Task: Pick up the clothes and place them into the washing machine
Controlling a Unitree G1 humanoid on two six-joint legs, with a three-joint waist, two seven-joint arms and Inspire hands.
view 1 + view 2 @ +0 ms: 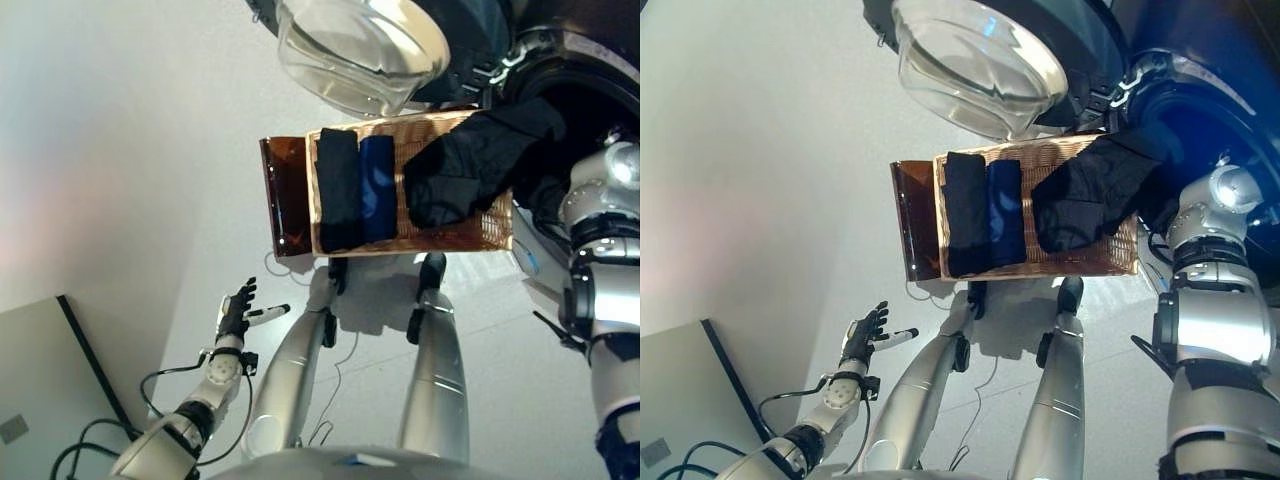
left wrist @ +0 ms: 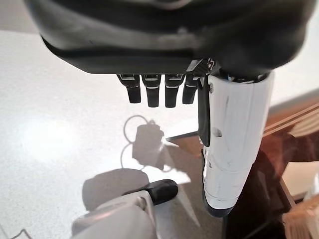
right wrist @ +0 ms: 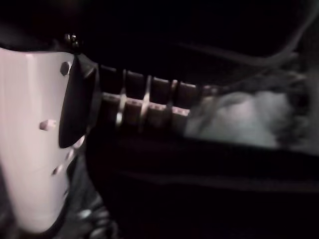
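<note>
Washing machine opening [image 1: 590, 90] is standing just beyond the wicker basket [image 1: 480, 236]; a black garment [image 1: 480, 160] is draping from the opening's rim down onto the basket, covering only the mouth's left edge. The glass door [image 1: 355, 50] is hanging open above the basket's far edge, crowding the approach from that side. Folded black cloth [image 1: 338, 190] and blue cloth [image 1: 377, 185] are occupying the basket's left part. The floor [image 1: 130, 150] left of the basket is lying bare; the left hand [image 1: 236, 312] is hovering there, fingers straight.

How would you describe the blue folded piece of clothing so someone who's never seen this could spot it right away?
Find the washing machine with its glass door swung open; in front of it sits a wicker basket. Inside lie three garments. The blue garment is the narrow folded one in the middle, between a folded black garment and a loose black one.
</note>
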